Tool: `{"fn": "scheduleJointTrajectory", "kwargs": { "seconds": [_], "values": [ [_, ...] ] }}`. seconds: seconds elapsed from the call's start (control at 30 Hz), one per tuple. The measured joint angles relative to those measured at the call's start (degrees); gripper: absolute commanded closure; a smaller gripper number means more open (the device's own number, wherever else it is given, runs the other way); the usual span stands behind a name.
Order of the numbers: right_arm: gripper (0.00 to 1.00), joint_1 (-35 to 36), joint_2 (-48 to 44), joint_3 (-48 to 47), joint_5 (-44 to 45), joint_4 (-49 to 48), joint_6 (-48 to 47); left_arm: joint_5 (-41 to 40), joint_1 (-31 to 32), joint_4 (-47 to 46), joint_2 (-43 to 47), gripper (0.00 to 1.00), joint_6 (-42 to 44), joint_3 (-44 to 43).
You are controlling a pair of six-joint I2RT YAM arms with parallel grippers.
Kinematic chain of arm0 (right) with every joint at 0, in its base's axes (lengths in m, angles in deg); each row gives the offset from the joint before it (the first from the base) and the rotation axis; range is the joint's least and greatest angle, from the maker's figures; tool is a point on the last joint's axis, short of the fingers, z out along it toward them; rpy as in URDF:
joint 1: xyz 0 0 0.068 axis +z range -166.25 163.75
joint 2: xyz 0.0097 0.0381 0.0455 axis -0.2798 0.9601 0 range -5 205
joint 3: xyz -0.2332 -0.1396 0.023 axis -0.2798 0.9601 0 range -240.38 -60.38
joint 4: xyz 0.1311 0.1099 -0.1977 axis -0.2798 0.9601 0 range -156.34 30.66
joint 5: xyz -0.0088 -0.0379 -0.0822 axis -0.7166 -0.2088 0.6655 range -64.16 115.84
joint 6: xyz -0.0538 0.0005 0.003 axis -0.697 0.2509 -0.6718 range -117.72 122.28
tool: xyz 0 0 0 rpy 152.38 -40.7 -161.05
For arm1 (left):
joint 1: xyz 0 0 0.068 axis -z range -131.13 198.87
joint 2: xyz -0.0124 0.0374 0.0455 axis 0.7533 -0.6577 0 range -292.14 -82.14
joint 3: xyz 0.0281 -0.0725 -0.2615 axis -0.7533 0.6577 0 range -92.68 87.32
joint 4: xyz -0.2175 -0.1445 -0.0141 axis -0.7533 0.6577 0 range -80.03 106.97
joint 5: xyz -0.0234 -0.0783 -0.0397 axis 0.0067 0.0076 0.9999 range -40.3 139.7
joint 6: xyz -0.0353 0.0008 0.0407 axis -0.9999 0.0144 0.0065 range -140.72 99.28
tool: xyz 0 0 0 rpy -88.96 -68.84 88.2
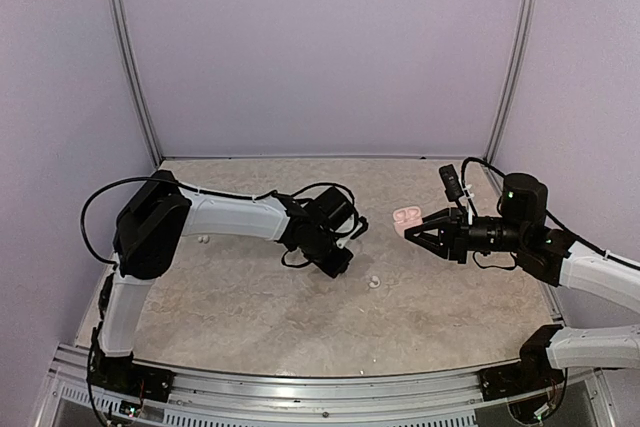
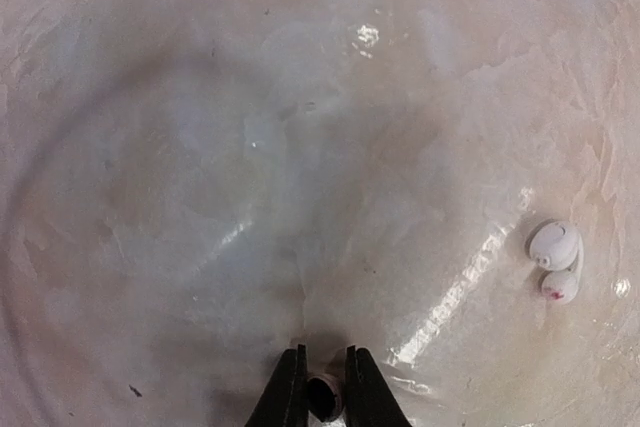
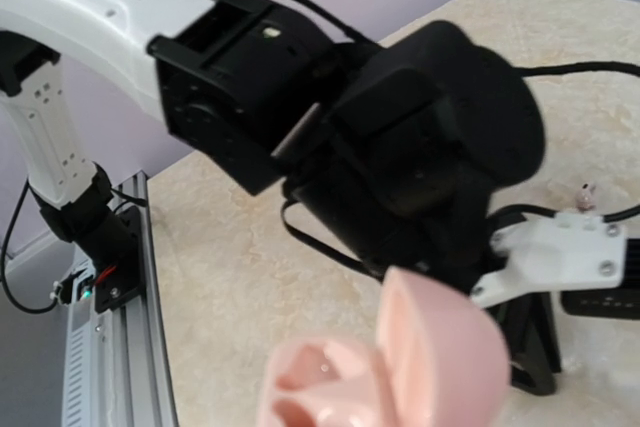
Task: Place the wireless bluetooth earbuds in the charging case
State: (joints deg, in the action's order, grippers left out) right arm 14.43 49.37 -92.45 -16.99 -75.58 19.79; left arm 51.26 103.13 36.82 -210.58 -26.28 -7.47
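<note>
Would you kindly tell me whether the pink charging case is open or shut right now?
Open. In the right wrist view the pink charging case has its lid raised, with the earbud wells exposed.

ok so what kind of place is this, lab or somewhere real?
Probably a lab robot test cell: plain lilac wall panels, aluminium frame posts, a marble-look tabletop, and a left arm and right arm bolted to a metal rail at its near edge.
</note>
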Motion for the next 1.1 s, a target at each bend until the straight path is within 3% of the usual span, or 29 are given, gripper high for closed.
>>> {"fn": "scheduleJointTrajectory", "kwargs": {
  "seconds": [0.3,0.47,0.6,1.1],
  "values": [
    [1.00,0.00,1.33,0.00,-0.92,-0.04,0.00,-0.79,1.84,0.92,10.12,0.86,0.04,14.45],
    [1.00,0.00,2.34,0.00,-1.51,-0.11,-0.02,-0.81,2.80,3.39,14.80,0.71,0.09,20.35],
    [1.00,0.00,3.30,0.00,-1.97,-0.59,-0.02,-1.49,3.13,5.70,15.58,0.64,-0.22,20.72],
    [1.00,0.00,3.82,0.00,-2.19,-0.87,-0.07,-3.56,3.32,12.31,14.69,0.75,-0.61,14.69]
  ]
}}
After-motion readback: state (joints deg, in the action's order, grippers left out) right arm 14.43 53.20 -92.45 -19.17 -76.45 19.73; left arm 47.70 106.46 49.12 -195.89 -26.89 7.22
